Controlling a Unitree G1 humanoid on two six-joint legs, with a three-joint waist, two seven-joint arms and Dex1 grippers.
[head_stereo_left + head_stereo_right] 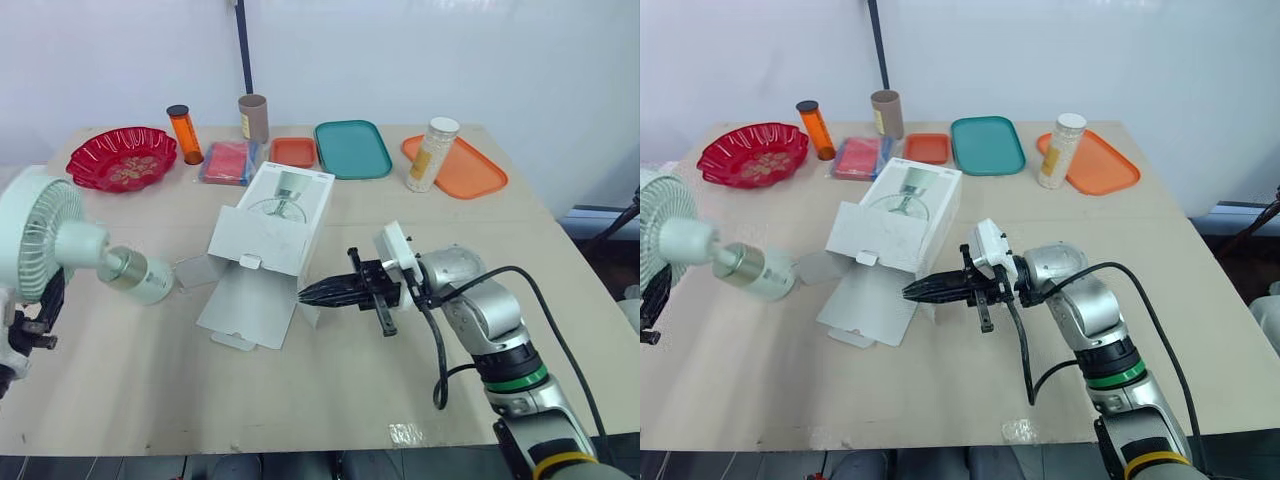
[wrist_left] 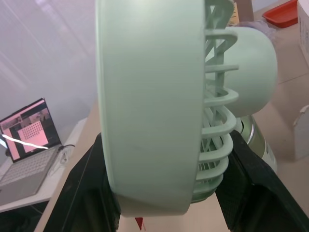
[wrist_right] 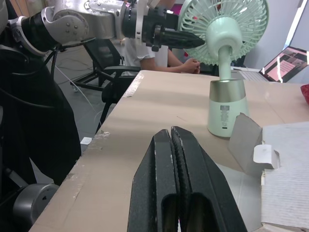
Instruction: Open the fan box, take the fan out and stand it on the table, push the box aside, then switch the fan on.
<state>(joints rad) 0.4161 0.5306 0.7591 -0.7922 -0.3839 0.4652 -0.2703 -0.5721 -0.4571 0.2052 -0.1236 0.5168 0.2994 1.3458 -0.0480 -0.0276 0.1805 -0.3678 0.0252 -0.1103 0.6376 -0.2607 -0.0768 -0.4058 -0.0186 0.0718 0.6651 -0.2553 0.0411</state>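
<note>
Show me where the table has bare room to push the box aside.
Bare: the near strip of table in front of the box, between fan and right gripper; also the right side, in front of the orange tray. Crowded: the back row, red bowl through teal tray.

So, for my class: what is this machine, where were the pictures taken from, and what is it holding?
A two-armed humanoid robot. Two pictures come from cameras in its head, looking down on the table; two from cameras on its wrists. The left gripper has its jaws round the head of a green fan, which stands beside the opened white box. The right gripper, jaws shut and empty, points at the box. Trays, a red bowl and jars lie behind.
</note>
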